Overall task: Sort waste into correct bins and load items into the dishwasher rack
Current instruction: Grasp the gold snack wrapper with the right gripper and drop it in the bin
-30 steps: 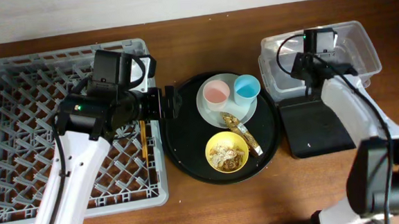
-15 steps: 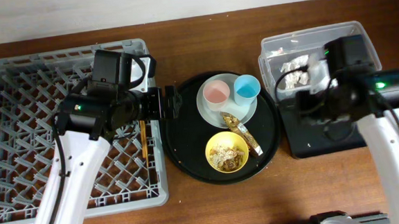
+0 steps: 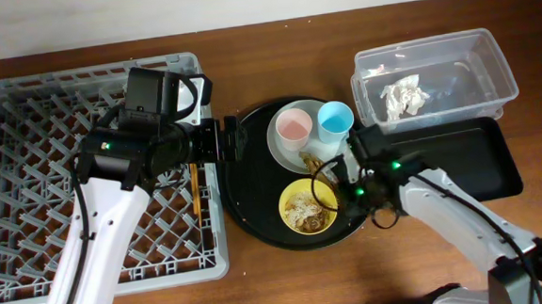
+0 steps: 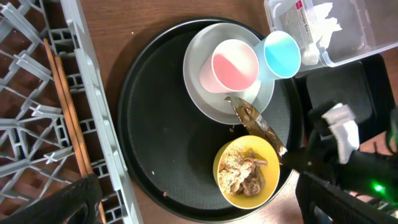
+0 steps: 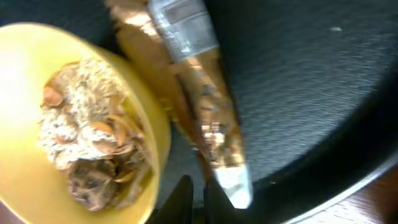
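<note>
The R hand (image 3: 345,166) has left the clear tub (image 3: 502,74) at 2 o'clock of the tabletop and has come down to the round black tray (image 3: 250,186) in the middle; the white napkin (image 3: 404,95) now lies in the tub by itself, so that bit of waste looks done.

The R hand now sits just beside the shiny gold wrapper (image 4: 254,119), at about 3 o'clock on the round tray; the wrapper leans on the rim of the yellow bowl (image 3: 305,209) and nothing holds it yet. The R wrist view is blurry; its dark fingers look close together w/ nothing between them, but how far open they are can't be told.

So the wrapper is prob. the next thing to grab; the black bin tray (image 3: 469,159) at 3 o'clock has nothing in it.

The L hand (image 3: 231,138) has not moved; it is wide open, holds nothing, and hangs at the rack's (image 3: 3,88) 3 o'clock edge, above the chopsticks (image 4: 65,112) that lie inside.

Still waiting: food scraps (image 4: 242,171) in the bowl; pink cup (image 3: 294,125) and blue cup (image 3: 335,118) on the white plate (image 3: 279,151) at 1 o'clock of the round tray.
</note>
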Tool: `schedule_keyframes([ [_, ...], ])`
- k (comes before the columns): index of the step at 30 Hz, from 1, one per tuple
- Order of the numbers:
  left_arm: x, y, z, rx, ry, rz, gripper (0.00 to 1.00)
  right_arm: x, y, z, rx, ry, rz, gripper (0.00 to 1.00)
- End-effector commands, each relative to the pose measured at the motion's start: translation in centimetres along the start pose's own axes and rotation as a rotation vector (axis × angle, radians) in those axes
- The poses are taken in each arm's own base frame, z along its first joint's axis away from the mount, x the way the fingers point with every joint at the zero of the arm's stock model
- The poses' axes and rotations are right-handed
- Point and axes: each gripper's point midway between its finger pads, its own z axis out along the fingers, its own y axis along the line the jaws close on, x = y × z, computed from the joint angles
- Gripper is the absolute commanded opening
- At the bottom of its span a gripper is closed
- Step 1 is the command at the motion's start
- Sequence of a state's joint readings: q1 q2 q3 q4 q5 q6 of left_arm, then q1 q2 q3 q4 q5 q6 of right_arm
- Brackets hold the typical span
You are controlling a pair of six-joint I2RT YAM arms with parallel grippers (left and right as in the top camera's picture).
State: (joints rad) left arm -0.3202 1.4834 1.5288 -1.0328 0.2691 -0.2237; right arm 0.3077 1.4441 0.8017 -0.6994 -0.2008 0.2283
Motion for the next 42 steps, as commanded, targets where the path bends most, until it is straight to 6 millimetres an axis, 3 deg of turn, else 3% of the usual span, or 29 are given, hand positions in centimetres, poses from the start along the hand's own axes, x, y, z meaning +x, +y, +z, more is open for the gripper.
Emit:
schedule_keyframes([
  [1, -0.3, -0.2, -0.7, 0.001, -0.021, 0.018, 0.99, 1.0, 3.0, 0.7, -0.029, 0.017, -0.099, 0.10],
  [5, -0.3, -0.2, -0.7, 0.001, -0.021, 0.018, 0.99, 1.0, 5.5, 1.0, -0.053, -0.010, -0.192, 0.15],
  [8, -0.3, -0.2, -0.7, 0.001, -0.021, 0.018, 0.99, -1.0, 3.7, 0.6, 0.081, -0.095, -0.197, 0.22],
  [12, -0.3, -0.2, -0.7, 0.001, -0.021, 0.018, 0.99, -3.7, 2.2, -0.8, 0.220, -0.180, -0.287, 0.75],
  [13, -0.3, -0.2, -0.7, 0.001, -0.021, 0.018, 0.99, -3.7, 1.5, -1.0, 0.261, -0.181, -0.284, 0.79],
  [18, -0.3, -0.2, -0.7, 0.001, -0.021, 0.018, 0.99, -2.8, 0.6, 0.3, 0.295, -0.133, -0.295, 0.79],
  [21, -0.3, -0.2, -0.7, 0.001, -0.021, 0.018, 0.99, -2.1, -0.2, 2.8, 0.317, -0.059, -0.295, 0.79],
  [23, -0.3, -0.2, -0.7, 0.001, -0.021, 0.018, 0.99, -1.6, -0.7, 4.1, 0.329, -0.017, -0.295, 0.62],
  [25, -0.3, -0.2, -0.7, 0.001, -0.021, 0.018, 0.99, -1.7, -0.6, 3.9, 0.328, -0.018, -0.295, 0.27],
  [27, -0.3, -0.2, -0.7, 0.001, -0.021, 0.018, 0.99, -2.5, 0.0, 2.6, 0.322, -0.040, -0.296, 0.07],
  [31, -0.3, -0.2, -0.7, 0.001, -0.021, 0.018, 0.99, -5.3, 2.3, -3.3, 0.309, -0.087, -0.322, 0.04],
  [32, -0.3, -0.2, -0.7, 0.001, -0.021, 0.018, 0.99, -6.6, 3.4, -6.5, 0.303, -0.120, -0.328, 0.04],
  [34, -0.3, -0.2, -0.7, 0.001, -0.021, 0.018, 0.99, -9.0, 3.5, -10.3, 0.343, -0.213, -0.306, 0.04],
  [35, -0.3, -0.2, -0.7, 0.001, -0.021, 0.018, 0.99, -11.1, 2.4, -12.1, 0.386, -0.294, -0.234, 0.04],
  [38, -0.3, -0.2, -0.7, 0.001, -0.021, 0.018, 0.99, -15.0, -3.4, -13.8, 0.396, -0.449, 0.123, 0.04],
  [40, -0.3, -0.2, -0.7, 0.001, -0.021, 0.018, 0.99, -16.9, -7.7, -13.7, 0.353, -0.498, 0.328, 0.04],
  [42, -0.3, -0.2, -0.7, 0.001, -0.021, 0.018, 0.99, -18.2, -10.5, -12.8, 0.274, -0.516, 0.470, 0.05],
])
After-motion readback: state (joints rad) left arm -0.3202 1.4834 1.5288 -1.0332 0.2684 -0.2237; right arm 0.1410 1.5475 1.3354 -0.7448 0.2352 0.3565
